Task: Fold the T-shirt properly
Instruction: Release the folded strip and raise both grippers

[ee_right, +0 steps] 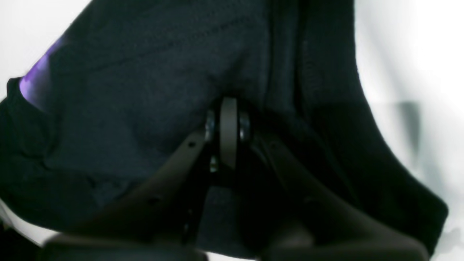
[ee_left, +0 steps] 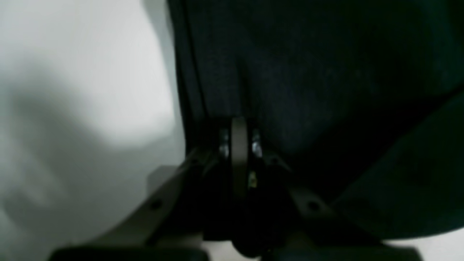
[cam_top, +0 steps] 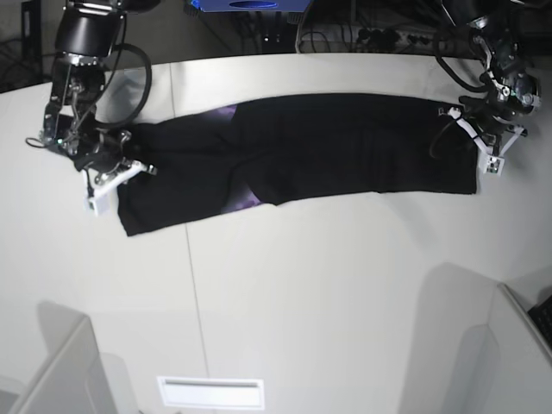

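Note:
The black T-shirt lies in a long folded strip across the white table. Bits of its purple print show at the folds. My left gripper is at the strip's right end in the base view, shut on the cloth's edge; the left wrist view shows its fingertips pinched into the black T-shirt. My right gripper is at the strip's left end, shut on the T-shirt; the right wrist view shows its jaws closed and a purple patch.
White panels stand at the front left and front right corners. A slot sits at the table's front edge. Cables and a blue object lie behind the far edge.

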`<state>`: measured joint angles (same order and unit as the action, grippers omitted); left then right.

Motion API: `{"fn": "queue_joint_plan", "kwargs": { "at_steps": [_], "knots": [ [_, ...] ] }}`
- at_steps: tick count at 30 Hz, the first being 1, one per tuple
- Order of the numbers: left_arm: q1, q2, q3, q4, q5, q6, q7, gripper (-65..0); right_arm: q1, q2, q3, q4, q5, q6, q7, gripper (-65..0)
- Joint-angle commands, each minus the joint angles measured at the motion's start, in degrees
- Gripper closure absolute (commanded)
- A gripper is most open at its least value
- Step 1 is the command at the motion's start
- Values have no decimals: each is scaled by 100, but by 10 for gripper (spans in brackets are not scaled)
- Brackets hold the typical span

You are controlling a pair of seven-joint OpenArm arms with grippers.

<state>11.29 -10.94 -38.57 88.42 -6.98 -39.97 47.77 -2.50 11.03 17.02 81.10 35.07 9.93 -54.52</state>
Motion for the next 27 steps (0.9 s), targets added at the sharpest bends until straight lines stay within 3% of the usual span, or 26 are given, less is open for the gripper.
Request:
{"fn": "queue_joint_plan", "kwargs": {
  "at_steps": [1,5,8,10,14,17,19,24,27],
  "knots": [
    [-96,-45,-7,6,281,-3,177,0,114,45,8,-53,-294,-145,-126,0],
    [-536,-36,-7,-187,685,-3,177,0,448,27,26,-220,-294,-163,-152,0],
    [-782,-36,-7,-416,773,-3,177,0,501,-70,26,-158,-276,-620,-170,0],
    [-843,-45,-16,-425,747,-3,177,0,474,-79,-9,-132,-241,-752,-170,0],
    [-834,-45,-16,-73,738,-3,203,0,343,-289,-18,334,-241,-690,-170,0],
    [-843,-45,-33,402,668,-3,678,0,193,-333,-18,1037,-232,-435,-179,0],
    [-843,-45,-244,850,342,-3,942,0,88,-448,-18,1538,-232,-277,-187,0],
    [-579,-53,-1291,2054,-1328,-3,1830,0,-194,-606,-27,2664,-232,-224,-548,0],
    [-333,-124,-1897,2116,-2154,-3,1891,0,-299,-641,-27,2831,-232,-224,-644,0]
  ]
}}
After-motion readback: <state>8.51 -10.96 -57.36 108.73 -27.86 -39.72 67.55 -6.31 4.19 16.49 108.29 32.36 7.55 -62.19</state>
